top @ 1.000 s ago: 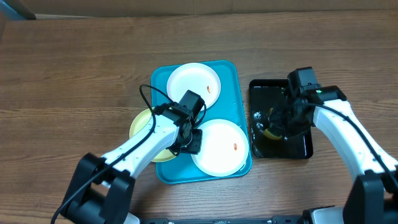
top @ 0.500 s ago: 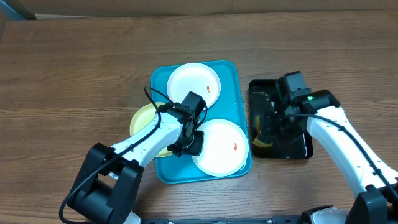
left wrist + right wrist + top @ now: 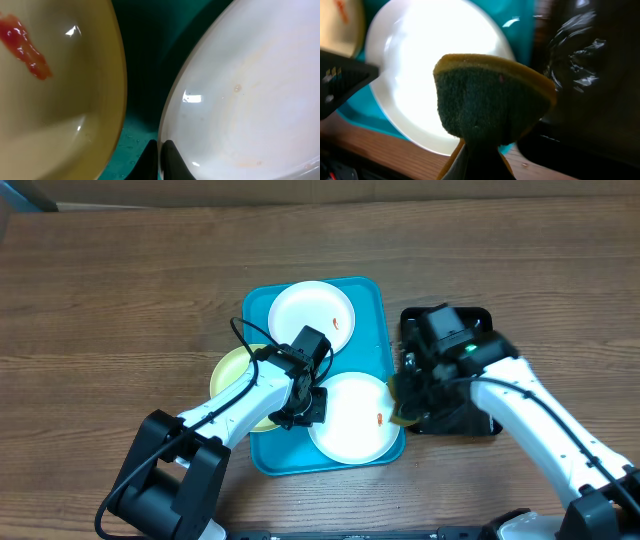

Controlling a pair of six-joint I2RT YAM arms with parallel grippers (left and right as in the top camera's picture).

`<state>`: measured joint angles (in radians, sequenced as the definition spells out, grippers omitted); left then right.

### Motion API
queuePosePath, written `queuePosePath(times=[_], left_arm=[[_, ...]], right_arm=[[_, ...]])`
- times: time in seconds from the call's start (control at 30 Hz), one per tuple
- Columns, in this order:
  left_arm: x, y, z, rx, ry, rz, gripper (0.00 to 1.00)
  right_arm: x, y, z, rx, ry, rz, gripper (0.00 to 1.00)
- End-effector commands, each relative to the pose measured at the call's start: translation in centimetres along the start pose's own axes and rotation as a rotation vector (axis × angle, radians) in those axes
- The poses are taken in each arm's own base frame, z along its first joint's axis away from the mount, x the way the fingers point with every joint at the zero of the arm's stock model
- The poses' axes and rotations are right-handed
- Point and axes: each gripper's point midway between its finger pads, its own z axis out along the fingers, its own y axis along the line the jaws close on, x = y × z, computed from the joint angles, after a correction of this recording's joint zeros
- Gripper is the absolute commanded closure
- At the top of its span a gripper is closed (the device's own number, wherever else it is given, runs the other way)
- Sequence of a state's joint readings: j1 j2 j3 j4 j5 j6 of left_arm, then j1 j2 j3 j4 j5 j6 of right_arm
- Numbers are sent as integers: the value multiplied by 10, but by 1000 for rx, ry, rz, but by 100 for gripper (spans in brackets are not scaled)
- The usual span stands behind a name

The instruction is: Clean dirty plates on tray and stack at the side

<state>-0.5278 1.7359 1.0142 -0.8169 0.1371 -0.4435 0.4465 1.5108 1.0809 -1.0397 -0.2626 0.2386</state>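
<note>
My right gripper (image 3: 479, 155) is squeezed shut on the sponge (image 3: 490, 100), green scratchy side facing out, and the sponge hangs right over the edge of the white plate (image 3: 435, 65) closest to it. I think the job right now is to wipe that plate, so I want to lower the sponge flat onto it and rub the little red smear (image 3: 380, 416), which sits just inside the rim below the sponge. On the far side of that plate from the sponge, my left gripper (image 3: 303, 408) has its fingers drawn narrow on the rim. It looks like it is pinching the plate to hold it, which should stop it sliding when I push. I should press softly, since a hard push on the rim could tip the plate up. Just behind the sponge is the shiny black tray (image 3: 478, 422), so I have little room to swing back that way. Right beside the left gripper's fingers is the yellow-green plate (image 3: 55, 75), with its own red mark (image 3: 25, 47), and it hangs partly over the edge of the blue tray (image 3: 372, 310). Further from both grippers is the second white plate (image 3: 311, 318), also smeared. The blue tray's raised rim runs close under the plate I am wiping, so short strokes are best. Past the tray, on the left gripper's side, the table (image 3: 120, 300) shows plain wood, good for stacking
</note>
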Motion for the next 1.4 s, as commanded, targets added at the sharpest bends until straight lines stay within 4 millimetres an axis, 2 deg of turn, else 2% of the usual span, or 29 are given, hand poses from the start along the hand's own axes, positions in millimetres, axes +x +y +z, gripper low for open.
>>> queuePosePath(times=[0.0, 0.07, 0.2, 0.23, 0.27, 0.3, 0.33, 0.37, 0.5, 0.7, 1.03, 1.17, 1.37], left_arm=[[-3, 4, 2, -20, -9, -5, 96], [-4, 4, 2, -21, -15, -5, 94], [-7, 8, 2, -46, -28, -11, 76], [-7, 9, 2, -51, -31, -11, 76], [-8, 9, 3, -50, -33, -11, 76], [-8, 9, 3, -48, -37, -10, 82], [-8, 9, 4, -48, -38, -10, 93], [-7, 10, 6, -49, -35, -12, 96], [4, 18, 11, -74, -10, -93, 96], [20, 32, 15, -138, 27, -236, 96], [22, 40, 13, -178, 24, -331, 96], [20, 44, 13, -187, 15, -358, 96], [19, 45, 13, -189, 11, -360, 96]], right_arm=[[-5, 20, -6, -7, -58, -80, 96], [-3, 24, 0, -6, -59, -86, 96], [2, 26, 6, -21, -48, -90, 96], [3, 30, 7, -39, -44, -95, 96], [4, 34, 8, -60, -41, -109, 96], [4, 38, 8, -69, -43, -121, 96], [3, 40, 9, -72, -48, -128, 96], [2, 41, 9, -73, -52, -133, 96], [0, 50, 10, -85, -69, -150, 96], [1, 52, 20, -82, -51, -155, 96], [-6, 55, 44, -95, -16, 72, 96], [-7, 53, 59, -66, 3, 183, 96], [-8, 60, 90, -58, 29, 222, 96]])
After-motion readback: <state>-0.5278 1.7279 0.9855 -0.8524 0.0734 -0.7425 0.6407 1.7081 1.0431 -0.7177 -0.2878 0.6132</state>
